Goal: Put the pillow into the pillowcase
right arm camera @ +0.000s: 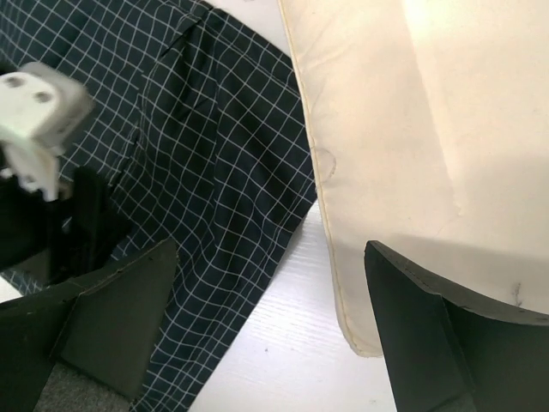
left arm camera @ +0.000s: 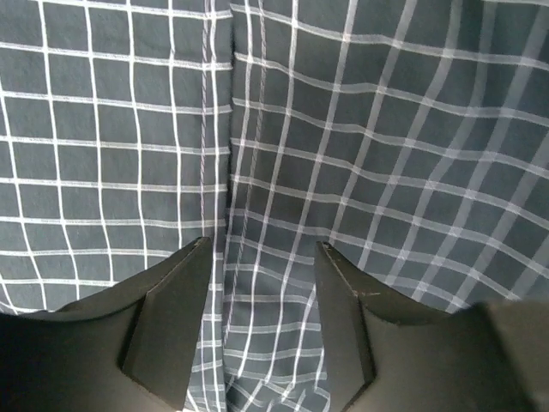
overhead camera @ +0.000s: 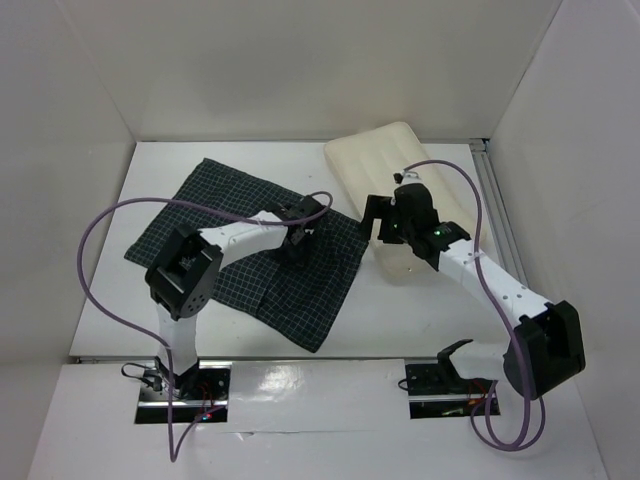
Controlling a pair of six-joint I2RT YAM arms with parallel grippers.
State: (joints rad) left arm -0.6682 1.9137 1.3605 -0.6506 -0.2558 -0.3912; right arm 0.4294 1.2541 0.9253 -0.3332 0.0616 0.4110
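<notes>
The dark checked pillowcase (overhead camera: 240,250) lies flat on the white table, left of centre. The cream pillow (overhead camera: 385,165) lies at the back right, its near end under my right arm. My left gripper (overhead camera: 297,247) points down at the pillowcase's middle; its jaws stand open just over a fold or hem in the cloth (left arm camera: 230,172), with cloth between the fingers. My right gripper (overhead camera: 372,215) is open and empty, hovering over the gap between the pillowcase's right edge (right arm camera: 214,154) and the pillow's near corner (right arm camera: 403,154).
White walls enclose the table at back, left and right. A metal rail (overhead camera: 497,215) runs along the right edge. Bare white table (right arm camera: 292,343) shows between cloth and pillow. The left arm's white link (right arm camera: 39,107) shows in the right wrist view.
</notes>
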